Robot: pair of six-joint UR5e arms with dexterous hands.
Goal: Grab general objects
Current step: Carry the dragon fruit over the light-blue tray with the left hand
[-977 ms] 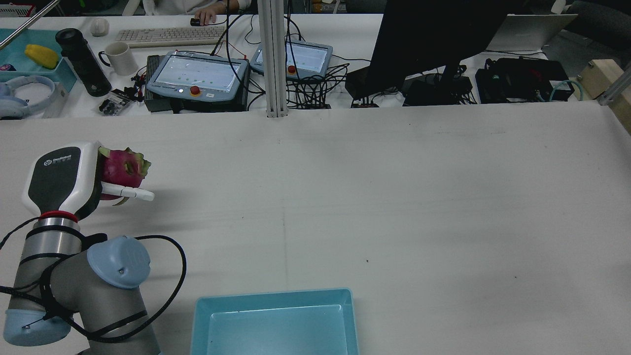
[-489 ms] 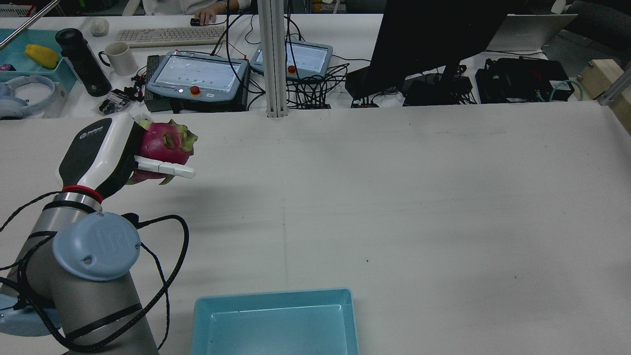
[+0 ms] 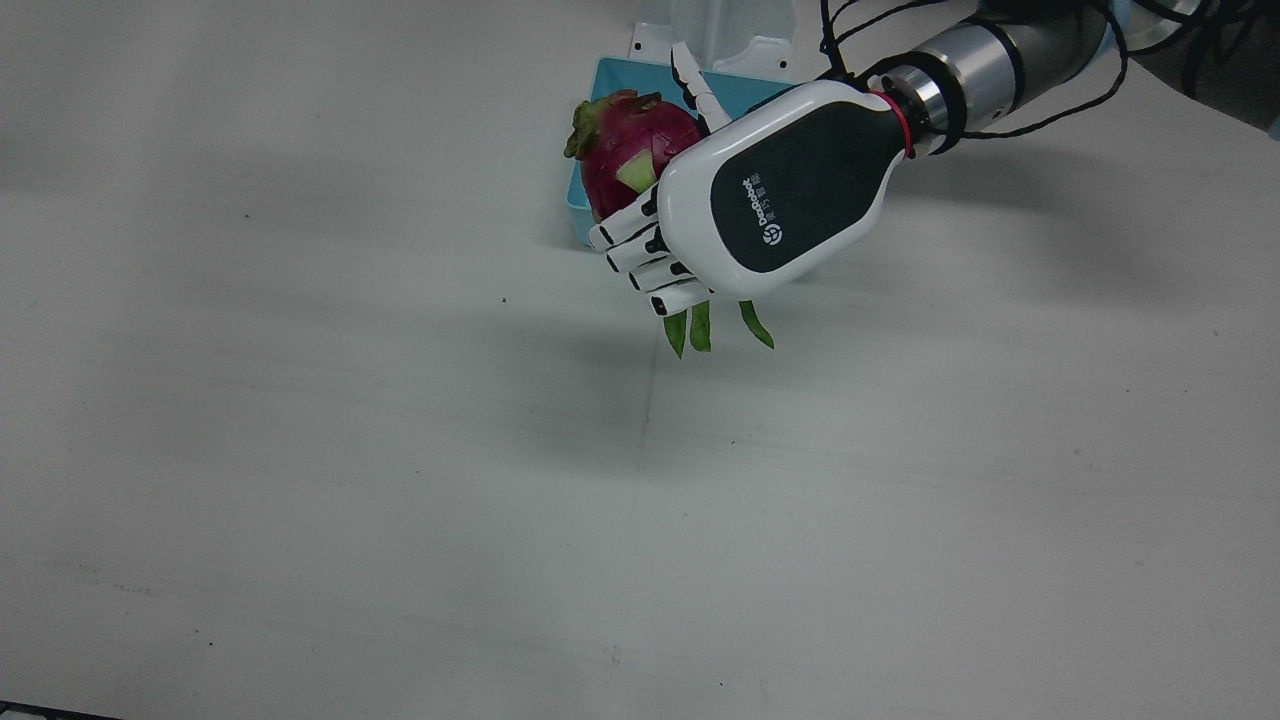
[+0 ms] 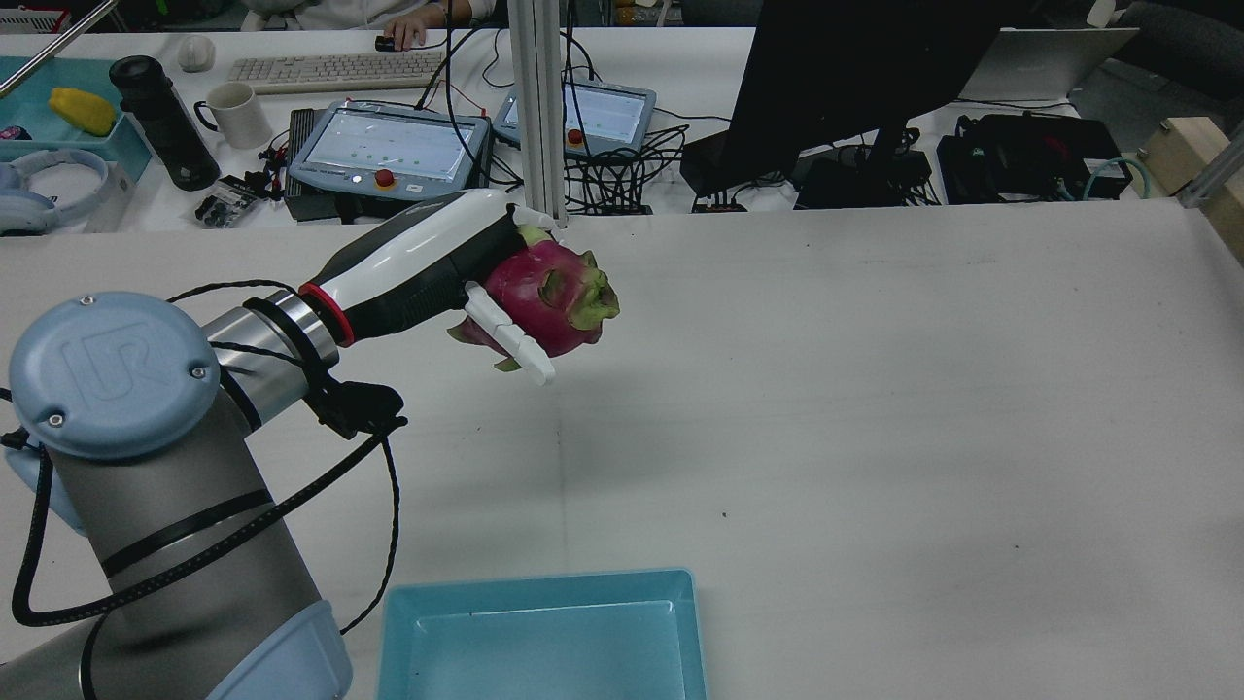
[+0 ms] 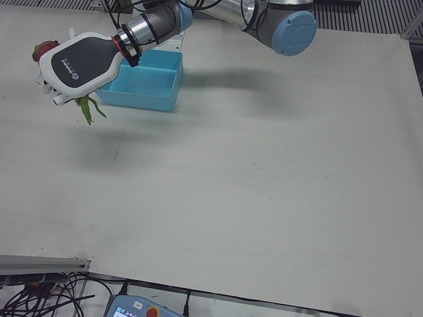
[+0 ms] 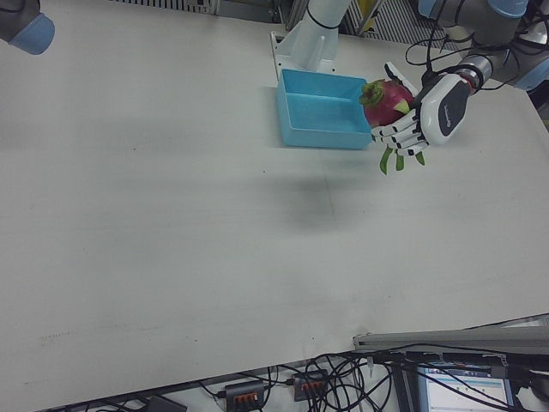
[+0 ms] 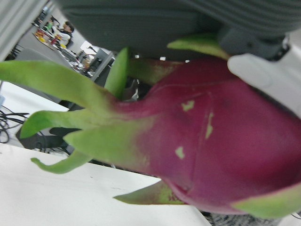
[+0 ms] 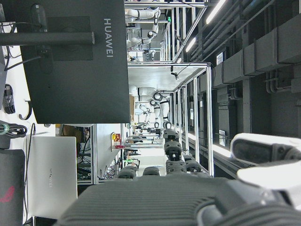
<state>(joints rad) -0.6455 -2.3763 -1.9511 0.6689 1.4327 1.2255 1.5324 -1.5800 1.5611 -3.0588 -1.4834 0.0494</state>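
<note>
A magenta dragon fruit (image 4: 544, 297) with green scales is held in the air by my left hand (image 4: 428, 258), whose fingers wrap around its body. From the front, the left hand (image 3: 780, 200) covers most of the dragon fruit (image 3: 625, 150), and green leaf tips hang below the fingers. It hovers above the table, just off the corner of the light-blue tray (image 3: 578, 195). The left hand view is filled by the dragon fruit (image 7: 211, 150). My right hand (image 8: 164, 202) shows only in its own view, raised, with its fingers apart and nothing in it.
The blue tray (image 4: 544, 583) sits at the table's near edge between the arms. Beyond the far edge stand a metal post (image 4: 539, 107), two teach pendants (image 4: 389, 146), a black monitor (image 4: 846, 78) and cables. A person's hand (image 4: 408, 34) rests by a keyboard.
My left arm has swung to the right with the dragon fruit, from the table's left side to near the centre post. The grip on the fruit is unchanged.
</note>
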